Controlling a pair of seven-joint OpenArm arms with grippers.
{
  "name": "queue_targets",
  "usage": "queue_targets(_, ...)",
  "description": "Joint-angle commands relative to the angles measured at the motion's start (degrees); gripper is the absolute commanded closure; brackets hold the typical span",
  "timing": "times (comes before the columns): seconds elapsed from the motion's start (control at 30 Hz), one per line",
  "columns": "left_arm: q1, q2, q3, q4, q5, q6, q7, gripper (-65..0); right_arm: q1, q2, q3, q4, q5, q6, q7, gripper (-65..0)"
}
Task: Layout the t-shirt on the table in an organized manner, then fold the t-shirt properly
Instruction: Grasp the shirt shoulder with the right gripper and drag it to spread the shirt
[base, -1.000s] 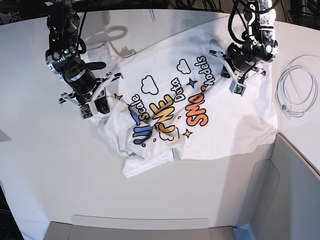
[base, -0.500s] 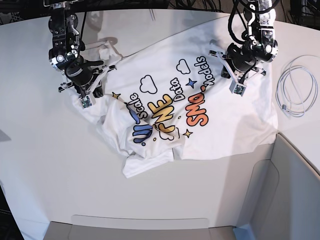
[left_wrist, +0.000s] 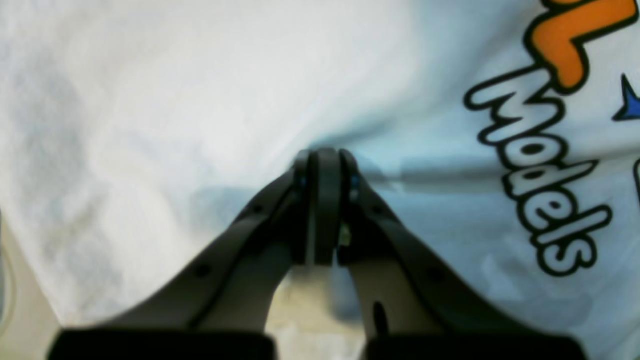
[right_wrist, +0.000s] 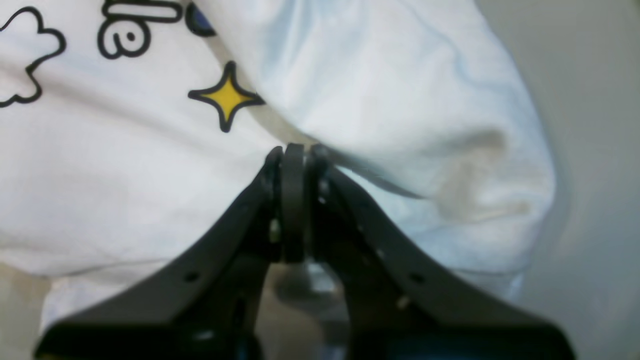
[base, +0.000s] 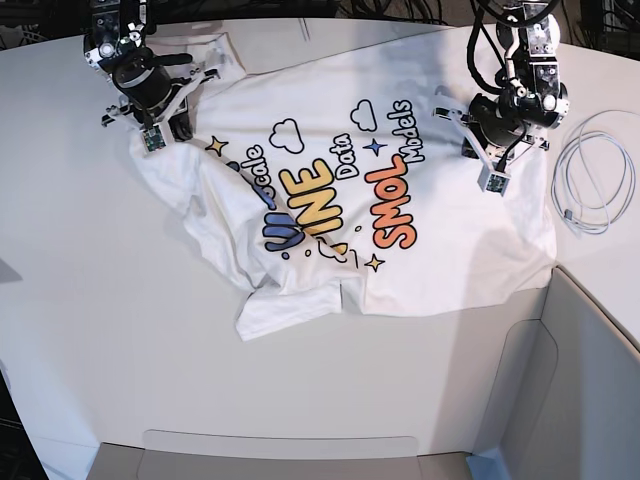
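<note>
The white t-shirt (base: 440, 240) with its colourful print lies face up and wrinkled across the table (base: 100, 300), its near-left part bunched and folded under. In the base view my right gripper (base: 152, 138) is at the far left, shut on the shirt's edge. The right wrist view shows its jaws (right_wrist: 295, 150) closed on a fold of t-shirt (right_wrist: 100, 175) beside a yellow star. At the shirt's far right side my left gripper (base: 494, 180) is shut, pinching puckered cloth (left_wrist: 200, 75) next to the "Models" lettering, as the left gripper (left_wrist: 325, 155) shows in its wrist view.
A coiled white cable (base: 590, 175) lies on the table to the right of the shirt. A grey angular bin (base: 580, 380) fills the near right corner, and a low grey edge (base: 280, 455) runs along the front.
My right gripper has moved toward the far left corner, dragging the shirt's left side with it and stretching the print flatter. My left gripper has shifted slightly right with the cloth.
</note>
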Motion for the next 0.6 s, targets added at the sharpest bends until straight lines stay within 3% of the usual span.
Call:
queue_targets(0.0, -0.7, -0.5, -0.3, 0.7, -0.1, -0.1, -0.5, -3.4, -2.8, 0.5, 1.2, -1.3, -3.8, -0.7, -9.6, -2.0)
queue_targets(0.13, -1.9, -0.4, -0.2, 0.7, -0.1, -0.1, 0.6, -3.4, -4.9, 0.5, 5.6, -0.3, -0.1, -0.7, -10.0, -2.0)
queue_targets(0.33, -5.2, -0.5, -0.2, 1.6, -0.1, -0.1, 2.6, -3.4, -5.5, 0.6, 12.1, 7.9, 11.9, -0.7, -22.0, -2.0)
queue_targets(0.57, -8.1, -0.3, -0.2, 8.7, -0.1, -0.1, 2.6, -3.4, -2.0, 0.6, 18.6, 14.5, 27.1, -0.7, -22.5, -2.1)
